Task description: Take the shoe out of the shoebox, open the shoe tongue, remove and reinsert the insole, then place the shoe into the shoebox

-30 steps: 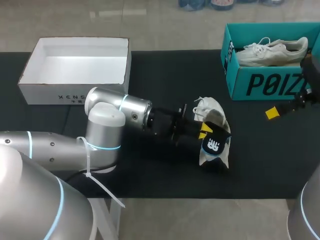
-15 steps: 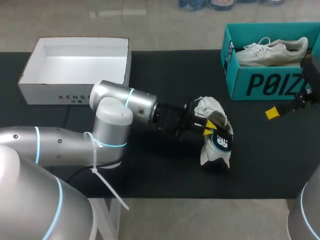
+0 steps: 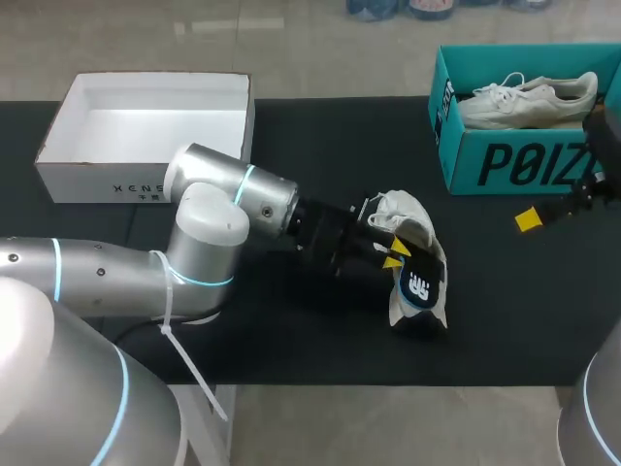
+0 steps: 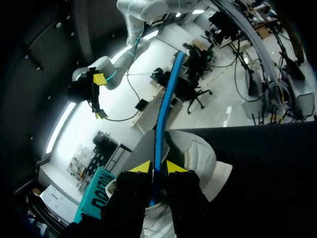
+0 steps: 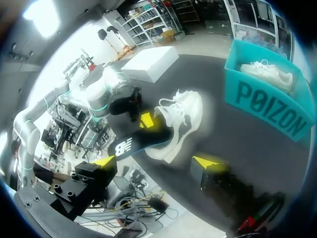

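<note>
A white sneaker (image 3: pixel 408 216) lies on the black table mat, near the middle. Its black insole (image 3: pixel 419 284), blue-edged with a white logo, sticks out of the shoe toward the table's front. My left gripper (image 3: pixel 392 254) is at the shoe's opening. In the left wrist view the insole's blue edge (image 4: pixel 166 99) runs between the yellow tips of that gripper (image 4: pixel 158 168), which is shut on it. My right gripper (image 5: pixel 153 161) hangs open and empty at the right, well apart from the sneaker (image 5: pixel 183 116), in front of the teal shoebox (image 3: pixel 505 165).
The teal shoebox at the back right holds a second white sneaker (image 3: pixel 529 97). A white open box (image 3: pixel 146 146) stands at the back left. My left arm (image 3: pixel 233 204) stretches across the mat's middle toward the shoe.
My left arm has pushed right and then drawn back a little to the left. The insole has shifted with it and tilted. The right arm has kept still.
</note>
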Robot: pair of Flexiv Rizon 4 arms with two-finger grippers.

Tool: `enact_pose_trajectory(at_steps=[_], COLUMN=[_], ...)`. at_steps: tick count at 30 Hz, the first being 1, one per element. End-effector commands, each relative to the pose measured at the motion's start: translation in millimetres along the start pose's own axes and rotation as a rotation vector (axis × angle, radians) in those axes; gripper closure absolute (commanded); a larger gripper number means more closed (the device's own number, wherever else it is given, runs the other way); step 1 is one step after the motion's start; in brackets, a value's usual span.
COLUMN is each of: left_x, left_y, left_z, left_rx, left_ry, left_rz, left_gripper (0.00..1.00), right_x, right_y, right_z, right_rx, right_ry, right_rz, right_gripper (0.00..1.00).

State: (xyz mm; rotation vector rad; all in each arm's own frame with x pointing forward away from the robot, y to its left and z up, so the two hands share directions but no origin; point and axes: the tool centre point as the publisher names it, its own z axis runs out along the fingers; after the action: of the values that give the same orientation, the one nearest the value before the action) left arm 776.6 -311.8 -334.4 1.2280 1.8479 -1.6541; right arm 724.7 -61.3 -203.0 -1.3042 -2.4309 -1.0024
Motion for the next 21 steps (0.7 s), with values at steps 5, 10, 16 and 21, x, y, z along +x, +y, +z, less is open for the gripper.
enact_pose_trajectory(at_steps=[5, 10, 16, 21], left_x=[-7.0, -7.5, -3.7, -4.4], left_y=[-10.9, -15.7, -16.9, -21.1], left_z=[-3.3, 3.7, 11.8, 5.7], left_rx=[-0.004, 0.011, 0.021, -0.001], left_ry=[-0.017, -0.013, -0.017, -0.017], left_rz=[0.021, 0.026, 0.006, -0.004], left_gripper=[0.00, 0.00, 0.59, 0.40], right_x=[0.7, 0.7, 0.7, 0.7], right_y=[-1.4, -1.4, -1.4, -1.4], right_z=[0.1, 0.1, 0.1, 0.1], right_rx=[-0.001, -0.001, -0.001, -0.001], right_ry=[-0.004, -0.004, -0.004, -0.004], right_rz=[0.001, 0.001, 0.001, 0.001], right_gripper=[0.00, 0.00, 0.00, 0.00])
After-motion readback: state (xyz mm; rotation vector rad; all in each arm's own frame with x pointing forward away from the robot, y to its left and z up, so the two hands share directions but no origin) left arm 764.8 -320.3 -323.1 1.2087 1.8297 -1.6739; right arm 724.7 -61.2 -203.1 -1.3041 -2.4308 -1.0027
